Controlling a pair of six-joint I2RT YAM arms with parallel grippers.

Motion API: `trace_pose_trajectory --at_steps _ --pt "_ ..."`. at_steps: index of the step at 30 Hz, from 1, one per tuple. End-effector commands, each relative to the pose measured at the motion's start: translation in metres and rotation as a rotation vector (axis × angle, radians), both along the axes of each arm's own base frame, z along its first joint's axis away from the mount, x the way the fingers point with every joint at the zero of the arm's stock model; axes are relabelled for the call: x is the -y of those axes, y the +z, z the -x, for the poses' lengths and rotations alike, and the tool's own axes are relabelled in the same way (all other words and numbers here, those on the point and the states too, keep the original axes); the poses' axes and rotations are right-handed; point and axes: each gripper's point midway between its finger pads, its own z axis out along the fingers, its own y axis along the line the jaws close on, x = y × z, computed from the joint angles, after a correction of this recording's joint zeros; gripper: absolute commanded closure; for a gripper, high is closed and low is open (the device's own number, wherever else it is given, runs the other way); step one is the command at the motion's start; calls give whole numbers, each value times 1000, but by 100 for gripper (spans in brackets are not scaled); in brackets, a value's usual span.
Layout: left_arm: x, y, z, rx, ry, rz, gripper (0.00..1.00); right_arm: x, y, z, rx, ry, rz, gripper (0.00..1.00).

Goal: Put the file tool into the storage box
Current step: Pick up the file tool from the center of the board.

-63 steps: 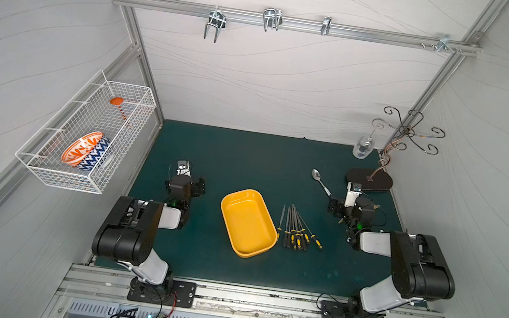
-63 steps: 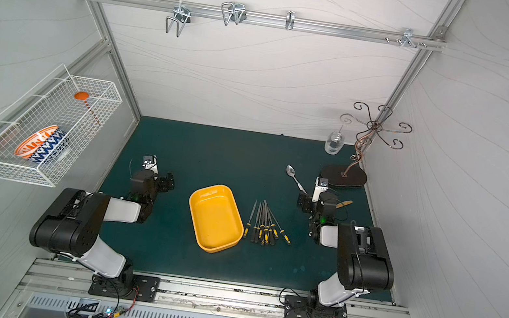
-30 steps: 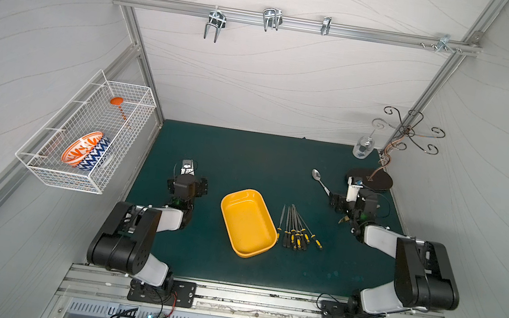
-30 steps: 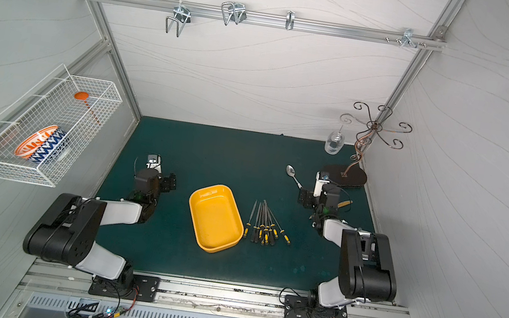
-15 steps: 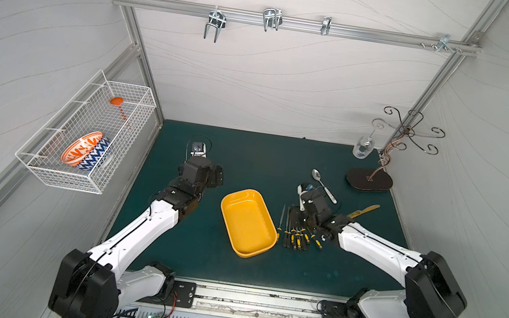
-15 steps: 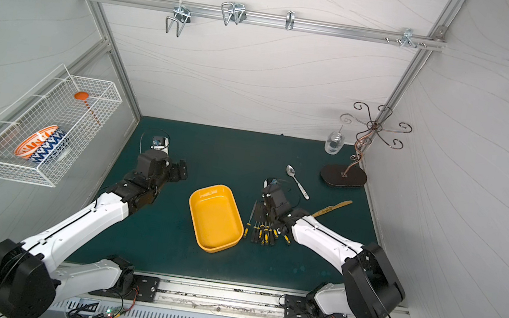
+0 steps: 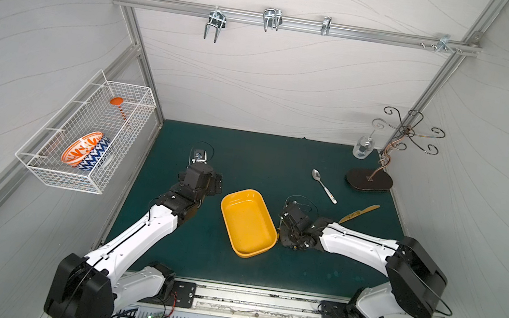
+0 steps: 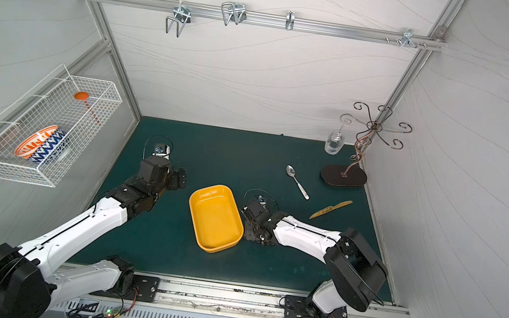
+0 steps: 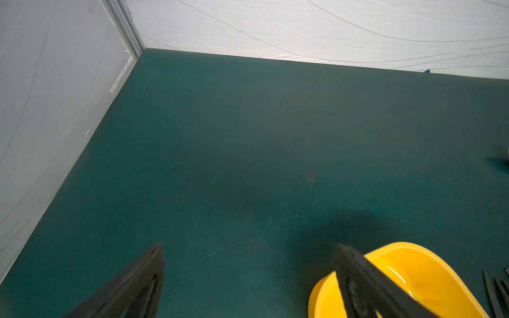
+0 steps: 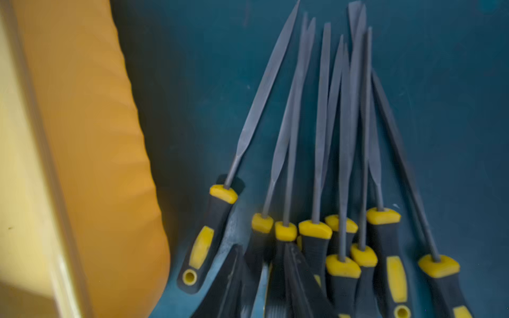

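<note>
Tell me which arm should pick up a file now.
Right. The right gripper is down at the handles of the files, beside the storage box; the left gripper is open over bare mat on the box's far side.

In both top views files (image 10: 319, 132) mostly hidden under right end effector (image 7: 291, 239), handles blurred

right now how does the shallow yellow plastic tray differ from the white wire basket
The shallow yellow plastic tray is solid-walled, the white wire basket open mesh. The tray lies on the green mat and is empty; the basket hangs on the wall and holds a patterned bowl. Both are rectangular and open-topped.
</note>
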Motion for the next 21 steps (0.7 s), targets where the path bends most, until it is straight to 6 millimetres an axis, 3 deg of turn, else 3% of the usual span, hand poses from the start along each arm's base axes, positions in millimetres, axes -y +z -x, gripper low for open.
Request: trace_pose_trajectory --at_steps 1,11,21 --pt "2 14 -4 42 7 -5 0 2 6 -3 8 -8 25 70" --pt "6 9 -6 13 -4 -7 0 -7 -3 7 -50 16 0 73" --pt "9 6 -6 -1 -14 -7 0 2 -40 23 -152 16 81 76"
